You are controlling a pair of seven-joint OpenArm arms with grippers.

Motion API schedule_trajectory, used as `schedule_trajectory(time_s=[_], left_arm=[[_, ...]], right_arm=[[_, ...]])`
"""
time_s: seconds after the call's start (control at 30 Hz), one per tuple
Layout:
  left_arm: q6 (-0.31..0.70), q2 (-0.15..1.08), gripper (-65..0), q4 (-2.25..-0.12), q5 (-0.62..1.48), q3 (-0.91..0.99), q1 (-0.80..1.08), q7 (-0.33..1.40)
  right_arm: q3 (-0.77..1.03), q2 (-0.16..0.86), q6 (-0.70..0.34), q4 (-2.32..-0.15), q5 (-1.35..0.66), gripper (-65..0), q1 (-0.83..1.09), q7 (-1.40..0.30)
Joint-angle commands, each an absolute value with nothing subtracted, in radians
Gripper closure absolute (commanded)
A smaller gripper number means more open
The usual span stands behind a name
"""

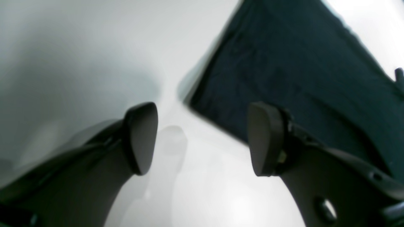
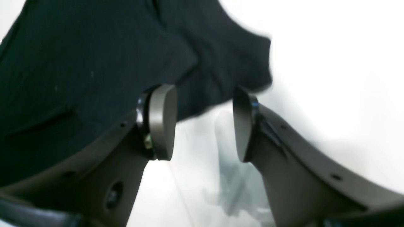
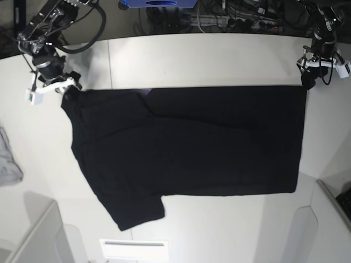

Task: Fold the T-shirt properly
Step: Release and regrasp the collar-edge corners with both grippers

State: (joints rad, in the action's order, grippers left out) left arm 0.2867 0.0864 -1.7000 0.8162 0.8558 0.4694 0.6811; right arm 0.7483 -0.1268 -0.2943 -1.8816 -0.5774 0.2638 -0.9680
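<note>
T-shirt (image 3: 208, 142): a large black short-sleeved shirt lying on the white table (image 3: 208, 60) with its far side and far sleeve folded in over the body, plain side up, its length running across the base view. One sleeve points toward the near edge at the lower left; a small sliver of purple shows at the far edge near the collar end.

Left gripper (image 1: 202, 138): sits at the far corner of the shirt on the base view's right. Its fingers (image 1: 263, 138) stand apart with bare table showing between them. In the left wrist view one finger is over the table and the other is over the edge of the black cloth; nothing is held.

Right gripper (image 2: 203, 123): sits at the far corner of the shirt on the base view's left, by the sleeve end. Its fingers (image 2: 162, 121) are spread, with white table visible in the gap. The rumpled sleeve edge lies just beyond the fingertips; whether they touch it cannot be told from the blurred view.

Grey cloth (image 3: 8, 161): a small crumpled piece at the left edge of the base view, well apart from the shirt.

White card (image 3: 133, 250): a flat pale rectangle at the near edge of the table, just beyond the lower sleeve.
</note>
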Motion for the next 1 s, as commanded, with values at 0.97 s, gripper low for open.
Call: schedule_trajectory(time_s=[0.97], left_arm=[[0.371, 0.093, -42.8, -1.567, 0.825, 0.862, 0.43, 0.662]], right_arm=[[0.857, -0.113, -0.297, -1.521, -0.69, -34.8, 0.143, -0.914]])
